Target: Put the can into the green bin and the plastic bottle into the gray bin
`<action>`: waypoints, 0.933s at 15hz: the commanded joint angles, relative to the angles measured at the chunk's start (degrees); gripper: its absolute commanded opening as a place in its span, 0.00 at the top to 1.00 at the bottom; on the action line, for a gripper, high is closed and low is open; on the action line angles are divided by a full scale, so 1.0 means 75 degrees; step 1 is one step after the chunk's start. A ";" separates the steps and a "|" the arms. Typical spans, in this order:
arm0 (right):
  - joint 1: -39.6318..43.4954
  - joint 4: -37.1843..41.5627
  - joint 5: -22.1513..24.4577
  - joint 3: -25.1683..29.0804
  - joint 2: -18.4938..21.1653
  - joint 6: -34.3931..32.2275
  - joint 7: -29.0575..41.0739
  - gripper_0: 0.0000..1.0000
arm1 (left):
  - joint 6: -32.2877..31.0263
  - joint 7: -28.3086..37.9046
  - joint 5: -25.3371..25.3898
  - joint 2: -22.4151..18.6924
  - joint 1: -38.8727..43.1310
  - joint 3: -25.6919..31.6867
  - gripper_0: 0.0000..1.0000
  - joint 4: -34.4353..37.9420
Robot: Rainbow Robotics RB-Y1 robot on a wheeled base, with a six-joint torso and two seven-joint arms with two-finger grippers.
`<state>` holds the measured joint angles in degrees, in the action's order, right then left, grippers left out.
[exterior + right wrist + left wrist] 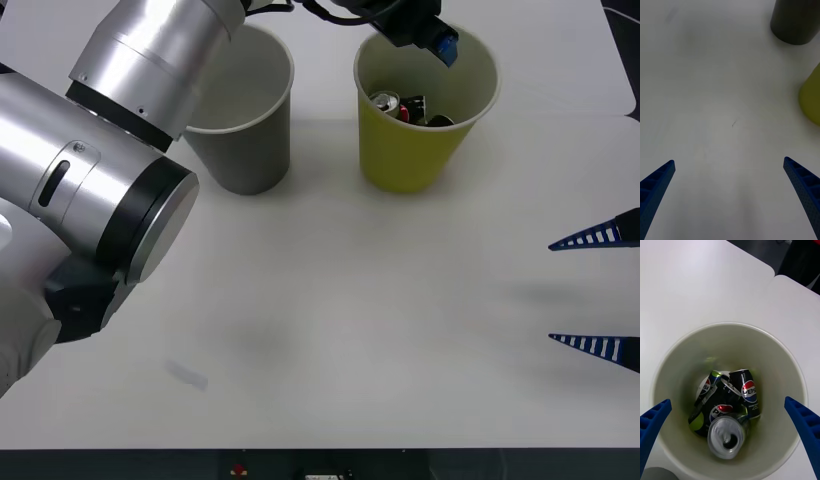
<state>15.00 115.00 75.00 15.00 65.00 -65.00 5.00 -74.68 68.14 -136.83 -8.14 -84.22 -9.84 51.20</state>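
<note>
The left arm [120, 170] reaches across the near left of the white bench [330, 330] and partly covers the gray bin [245, 120], which stands upright at the back left. Just beside it, with a narrow gap between them, stands the green bin [410, 155]. The left gripper [730, 427] hangs directly above the green bin's mouth with its fingers [653, 420] spread wide, holding nothing. Inside the green bin [790, 363] several dark cans are piled; the can [727, 437] on top lies with its silver top facing up, touching the others beneath it. The middle and near part of the bench is open. At the right edge the right gripper [600, 290] hovers low over bare bench, fingers [590, 238] wide apart and holding nothing, well clear of both bins.
</note>
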 commanded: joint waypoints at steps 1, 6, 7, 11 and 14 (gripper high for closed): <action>0.0000 0.0000 0.0000 0.0000 0.0000 0.0000 0.0000 0.00 | -0.0402 -0.0543 0.0537 -0.0579 0.0003 0.0445 0.00 -0.0006; 0.0000 0.0000 0.0000 0.0000 0.0000 0.0000 0.0000 0.00 | -0.1409 -0.1668 0.1462 -0.1551 0.0378 0.1300 0.00 0.0252; 0.0000 0.0000 0.0000 0.0000 0.0000 0.0000 0.0000 0.00 | -0.1527 -0.1855 0.1697 -0.1751 0.0601 0.1324 0.00 0.0498; 0.0000 0.0000 0.0000 0.0000 0.0000 0.0000 0.0000 0.00 | -0.2042 -0.2465 0.2353 -0.2465 0.1632 0.1956 0.00 0.1810; 0.0000 0.0000 0.0000 0.0000 0.0000 0.0000 0.0000 0.00 | -0.2042 -0.2511 0.3115 -0.3040 0.2616 0.2027 0.00 0.3158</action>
<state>15.00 115.00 75.00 15.00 65.00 -65.00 5.00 -90.00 49.34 -114.76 -30.06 -66.42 5.29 72.67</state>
